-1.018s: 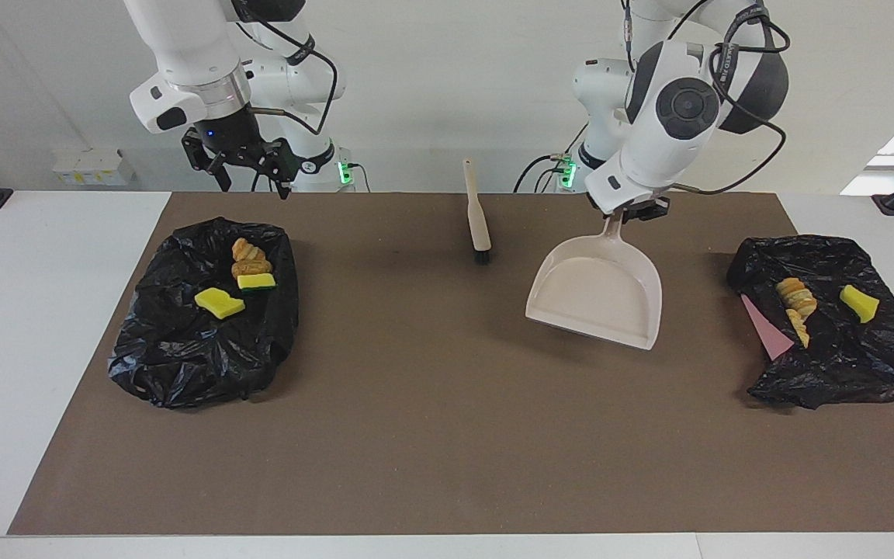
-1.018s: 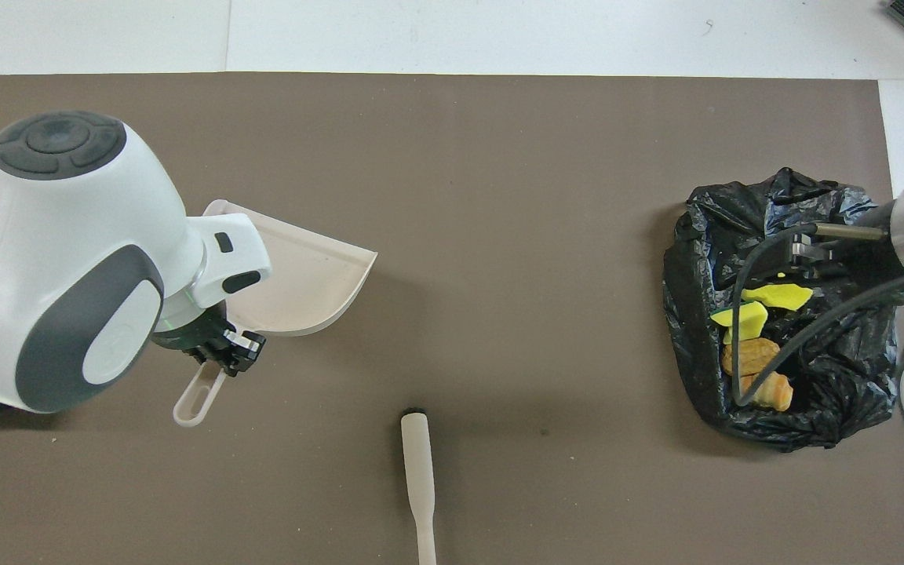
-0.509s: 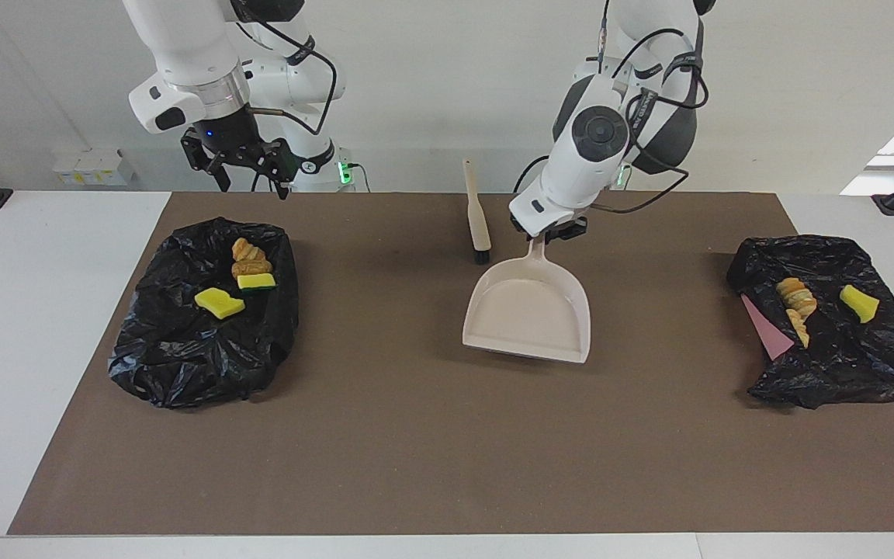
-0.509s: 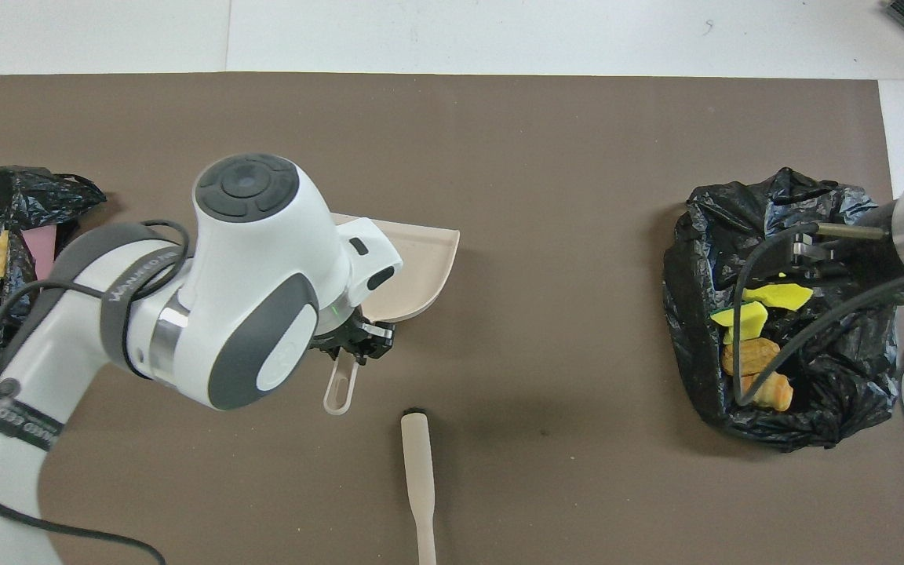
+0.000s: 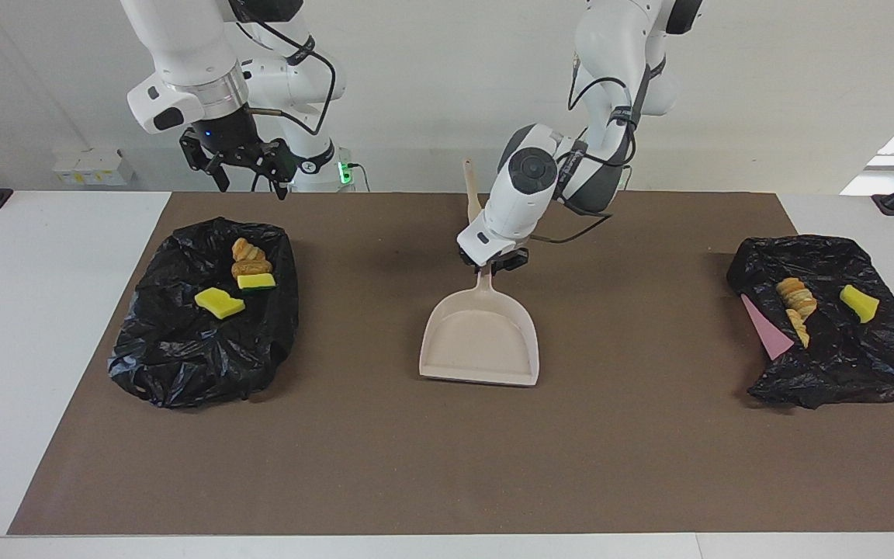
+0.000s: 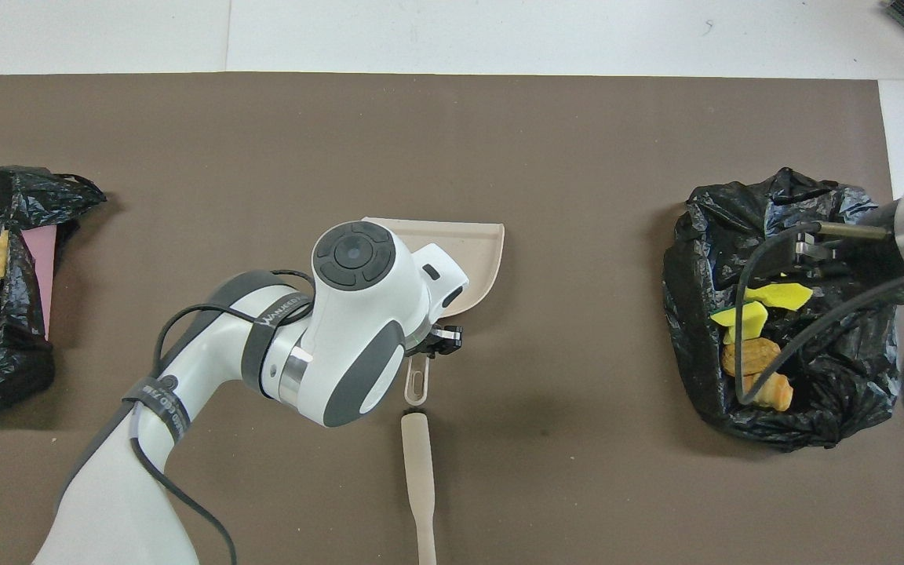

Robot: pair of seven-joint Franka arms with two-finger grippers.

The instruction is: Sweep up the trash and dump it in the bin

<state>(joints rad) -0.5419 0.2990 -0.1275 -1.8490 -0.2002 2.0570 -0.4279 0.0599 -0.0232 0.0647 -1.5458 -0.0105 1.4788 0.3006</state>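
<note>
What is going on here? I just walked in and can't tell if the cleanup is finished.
The left gripper is shut on the handle of the beige dustpan, which sits empty mid-mat. The brush lies untouched nearer the robots. The right gripper waits open above the black bag at its end. All visible trash lies on the two bin bags.

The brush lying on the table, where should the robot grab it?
Grab the brush by its long slim handle, coming straight down from above. It lies flat, bristle end by the dustpan, handle pointing toward the robots, so jaws can close across the handle's narrow sides.
</note>
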